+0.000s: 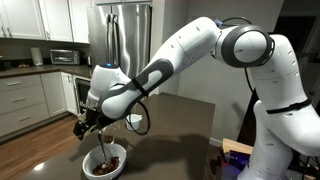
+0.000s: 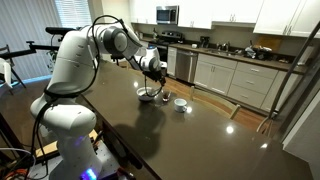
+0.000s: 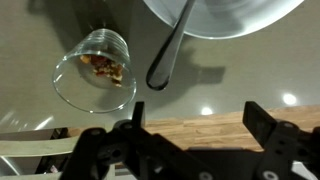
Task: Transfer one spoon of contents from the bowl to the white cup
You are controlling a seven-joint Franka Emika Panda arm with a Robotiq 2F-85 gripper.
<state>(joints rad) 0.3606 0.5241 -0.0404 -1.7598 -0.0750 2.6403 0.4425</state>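
The spoon [image 3: 178,30] leans in the bowl [image 3: 240,15], with its long handle running out over the rim toward the gripper [image 3: 195,125]. The gripper's fingers are spread wide with nothing between them. The bowl holds brown contents [image 1: 108,160], and the clear glass [image 3: 92,68] just beside it holds a few brown pieces.

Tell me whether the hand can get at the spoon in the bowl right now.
Probably yes: the open hand hangs above the slim, long-handled spoon, whose handle juts past the rim of the wide white bowl, with nothing between them.
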